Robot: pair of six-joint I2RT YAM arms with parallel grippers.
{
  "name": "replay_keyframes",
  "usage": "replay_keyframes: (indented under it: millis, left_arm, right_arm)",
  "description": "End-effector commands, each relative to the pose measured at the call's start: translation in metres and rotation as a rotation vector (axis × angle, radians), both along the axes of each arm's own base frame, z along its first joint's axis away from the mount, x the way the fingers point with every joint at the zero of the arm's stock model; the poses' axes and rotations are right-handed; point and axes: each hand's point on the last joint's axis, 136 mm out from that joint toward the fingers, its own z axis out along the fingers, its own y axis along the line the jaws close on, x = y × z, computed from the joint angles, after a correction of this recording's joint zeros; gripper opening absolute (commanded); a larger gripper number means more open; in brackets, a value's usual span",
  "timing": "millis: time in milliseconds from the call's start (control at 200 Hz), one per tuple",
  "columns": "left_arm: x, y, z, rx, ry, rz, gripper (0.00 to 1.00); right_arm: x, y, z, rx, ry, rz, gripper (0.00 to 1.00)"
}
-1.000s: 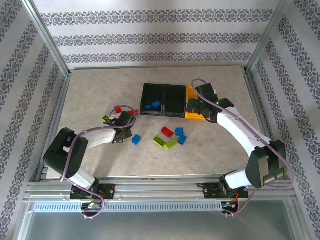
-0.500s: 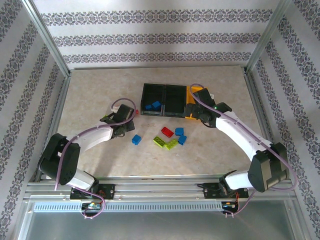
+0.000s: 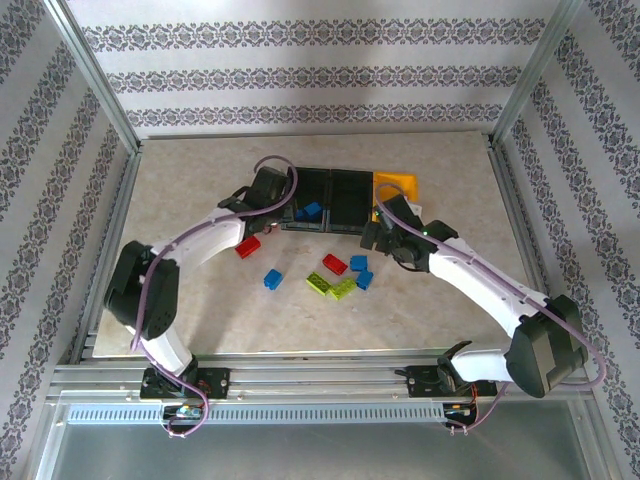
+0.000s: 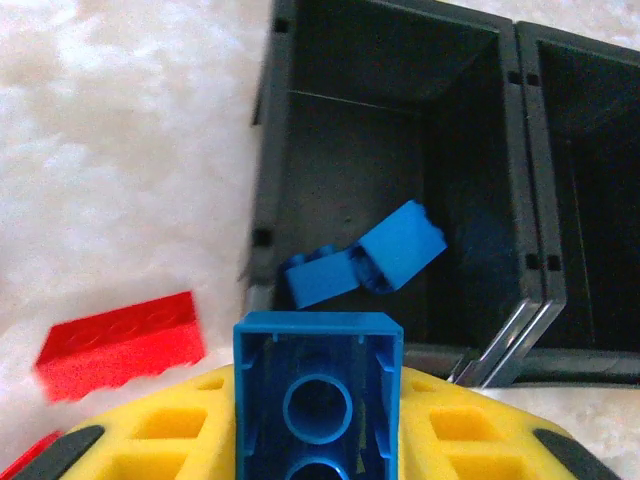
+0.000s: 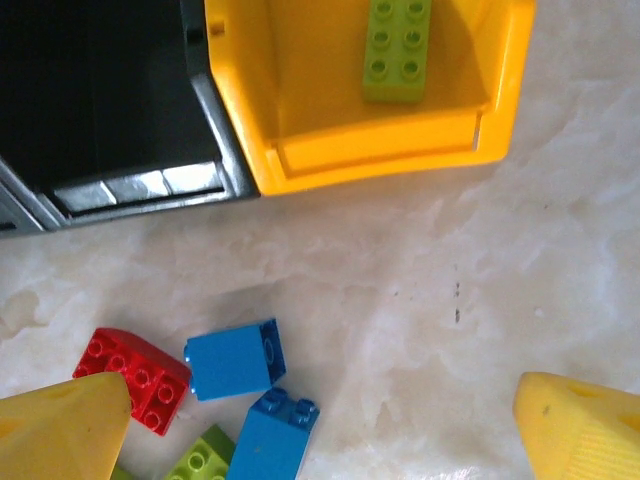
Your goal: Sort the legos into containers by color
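**Visitor:** What does the left wrist camera catch that the overhead one misses?

**Onlooker:** The grip itself. The left gripper [image 3: 276, 191], at the left edge of the left black bin [image 4: 264, 180], is clamped on a blue brick [image 4: 318, 380], hollow underside facing the lens. Two more blue bricks [image 4: 365, 265] lean on each other inside that bin. From above they are just a blue patch. A red brick [image 4: 120, 345] lies on the table, just outside the bin to its near left.

**Visitor:** And the right wrist?

**Onlooker:** The right gripper [image 3: 383, 228] hangs with its jaws wide apart and nothing between them, on the near side of the yellow bin [image 5: 370, 155]. Its camera picks out one green brick [image 5: 398, 48] lying flat, studs up, in that bin, which is hard to make out from overhead. The middle black bin [image 3: 350, 200] sits between the other two.

**Visitor:** The rest of the bricks?

**Onlooker:** The loose bricks [image 3: 343, 288], red, blue and green, huddle on the table near the right gripper, on the near side of the bins. A single blue one [image 3: 272, 279] sits apart to their left.

**Visitor:** The setting?

**Onlooker:** A pale marbled table [image 3: 200, 180], a metal frame [image 3: 95, 75] at its corners, and grey-striped patterned wallpaper [image 3: 320, 75] on three sides.
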Motion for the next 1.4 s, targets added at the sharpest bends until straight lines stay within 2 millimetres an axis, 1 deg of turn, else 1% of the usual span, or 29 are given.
replay_keyframes:
  millis: [0,50,180,285,360,485,625,795,874,939,1034,1184,1394]
  left_arm:
    - [0.008,-0.023,-0.002,0.028,0.014,-0.109,0.27]
    - [0.015,-0.028,-0.003,0.038,0.013,-0.123,0.27]
    - [0.034,-0.035,-0.009,0.086,0.024,-0.132,0.27]
    - [0.048,-0.035,-0.011,0.122,0.023,-0.119,0.28]
    - [0.056,-0.034,-0.013,0.149,0.024,-0.104,0.31]
    - [0.065,-0.031,-0.022,0.19,0.043,-0.079,0.31]
    - [0.073,-0.028,-0.03,0.225,0.047,-0.053,0.31]
    - [0.081,-0.024,-0.038,0.265,0.052,-0.028,0.32]
    - [0.083,-0.024,-0.038,0.267,0.049,-0.02,0.35]
    - [0.084,-0.024,-0.039,0.264,0.049,-0.017,0.4]
    - [0.084,-0.025,-0.036,0.255,0.045,-0.014,0.44]
    - [0.081,-0.026,-0.026,0.232,0.027,-0.015,0.51]
    - [0.074,-0.029,0.0,0.161,-0.016,-0.017,0.55]
  right_arm:
    - [-0.015,-0.003,-0.009,-0.004,0.015,-0.059,0.98]
    - [-0.02,-0.002,-0.014,-0.003,0.022,-0.077,0.98]
    - [-0.035,0.003,-0.026,0.0,0.035,-0.111,0.98]
    - [-0.046,0.008,-0.034,0.011,0.044,-0.133,0.98]
    - [-0.052,0.014,-0.037,0.016,0.044,-0.139,0.98]
    - [-0.059,0.026,-0.043,0.031,0.049,-0.141,0.98]
    - [-0.062,0.037,-0.05,0.041,0.061,-0.14,0.98]
    - [-0.06,0.053,-0.055,0.052,0.066,-0.13,0.98]
    - [-0.059,0.059,-0.058,0.052,0.066,-0.125,0.98]
    - [-0.057,0.064,-0.061,0.054,0.072,-0.12,0.98]
    - [-0.057,0.07,-0.065,0.05,0.088,-0.114,0.98]
    - [-0.058,0.076,-0.07,0.04,0.105,-0.101,0.98]
    - [-0.058,0.078,-0.077,0.023,0.116,-0.101,0.98]
